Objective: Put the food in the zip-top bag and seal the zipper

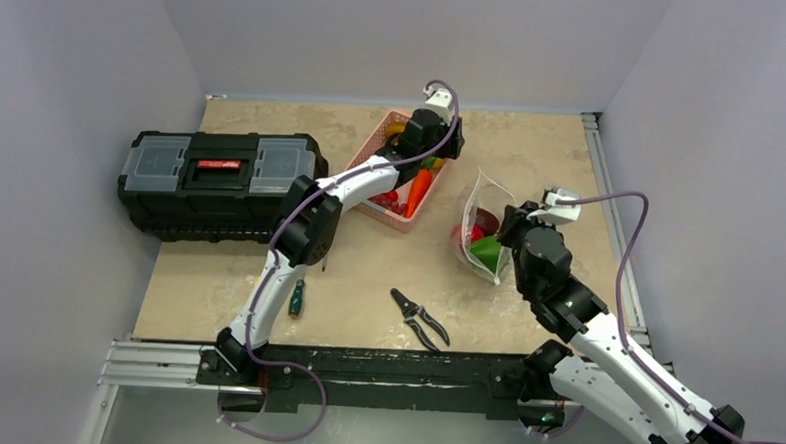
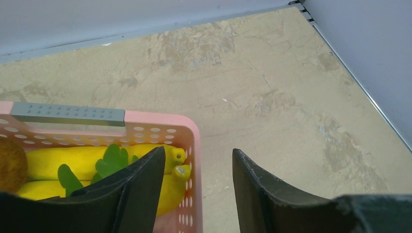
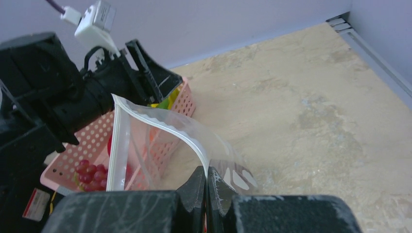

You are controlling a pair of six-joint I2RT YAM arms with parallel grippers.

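The left pincer (image 2: 198, 153) is released, its two black fingers well apart and holding nothing. They straddle the far right corner of the pink basket (image 2: 160, 130): one finger hangs inside, over the yellow bananas (image 2: 63, 160) and some green toy leaves (image 2: 111, 160), and the other hangs outside, over the bare tabletop (image 2: 272, 97). Whether either finger touches the basket wall cannot be told. The left arm reaches forward from its base, bends at the elbow and angles to the right across the basket, where an orange carrot (image 1: 418, 191) and red grapes (image 3: 90, 171) also lie.

The right pincer (image 3: 206, 171) is clenched on the zipper (image 3: 167, 127), pinching the pale strip between its fingertips. From there the strip arches up and away in a curve, so the mouth of the zip-top bag (image 1: 485, 208) gapes. The bag stands on the tabletop just right of the basket, with a green pepper (image 1: 486, 251) and a red round fruit (image 1: 474, 234) inside. The right arm rises from its low elbow and leans left toward the bag.

A black toolbox (image 1: 221, 179) sits at the left; pruning shears (image 1: 420, 318) and a green-handled screwdriver (image 1: 296, 298) lie nearer the bases.
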